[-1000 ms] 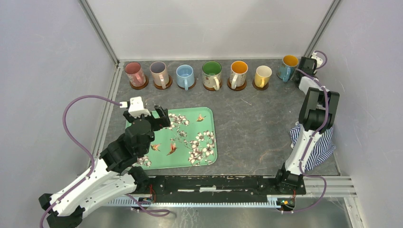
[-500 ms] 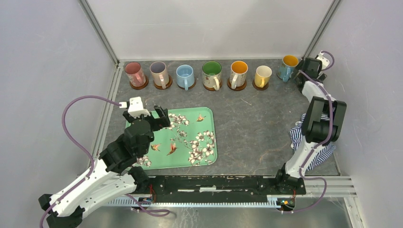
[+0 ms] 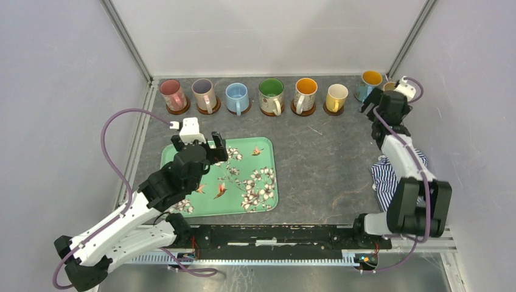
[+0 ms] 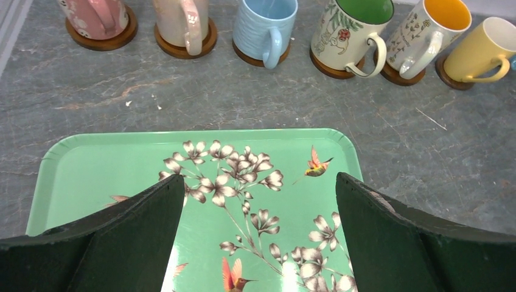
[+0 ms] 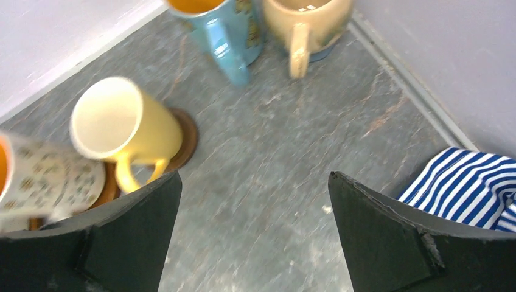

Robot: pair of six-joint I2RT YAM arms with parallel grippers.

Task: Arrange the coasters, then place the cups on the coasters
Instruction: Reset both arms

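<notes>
Mugs (image 4: 268,24) in one row along the back edge of the table (image 3: 328,152), each upright, handle turned toward the near side. From the left: pink mug (image 3: 172,92), lilac mug (image 3: 203,91), light blue mug (image 3: 236,96), green mug (image 3: 271,92), floral mug (image 3: 305,91), yellow mug (image 3: 336,96), all seated on round brown coasters (image 4: 100,44). Further right, in the back corner and slightly behind the row: blue mug (image 5: 222,27) with orange inside and tan mug (image 5: 307,21), just beside each other. At the foot of the tan mug, seemingly a blue-grey disc (image 5: 327,50); under the blue mug, not possible to tell in the blur.

Near that corner, right gripper (image 5: 254,182) with fingers (image 5: 122,243) spread wide, only bare table between them, gripping nothing. Both corner mugs straight ahead, beyond the fingertips, handles pointing back toward them; yellow mug off to the left of the fingers, striped cloth (image 5: 468,182) to the right.

Over the green floral tray (image 4: 122,158), left gripper (image 4: 260,182) also wide open and empty, well apart from the corner pair.

Probably near the end of the task. For any last correction at the corner pair: right arm clearly the nearer one, approach straight forward along the handle line, with care not to brush the yellow mug.
</notes>
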